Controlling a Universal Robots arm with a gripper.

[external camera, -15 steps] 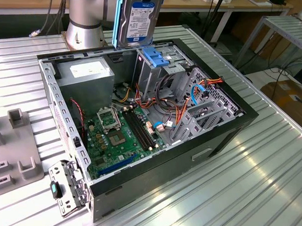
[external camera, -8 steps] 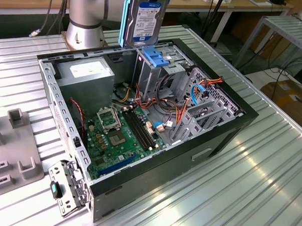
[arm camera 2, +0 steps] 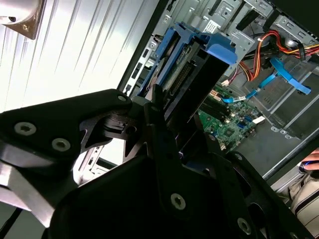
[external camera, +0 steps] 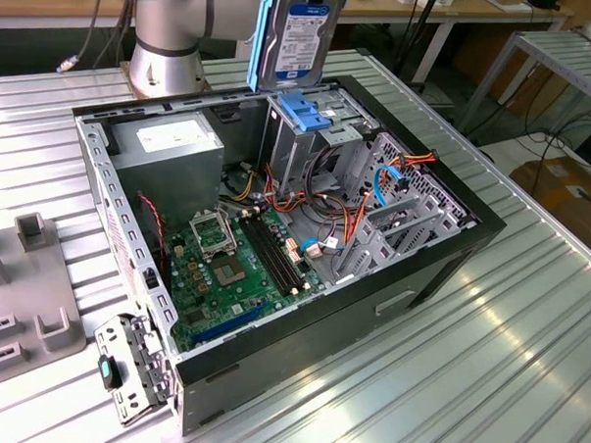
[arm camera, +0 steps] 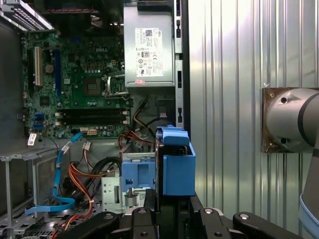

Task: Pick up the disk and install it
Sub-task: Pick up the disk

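Exterior view, top centre: is that the disk (external camera: 299, 35)?
— Yes. It's upright above the drive cage (external camera: 305, 114), my gripper (arm camera 2: 172, 142) clamped on it. My judgement: hold it square to that cage, clear of the cables (external camera: 352, 224).

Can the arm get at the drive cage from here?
Probably yes: the claw holds the disk upright just above the cage, the case is open, and cables lie off to the side.
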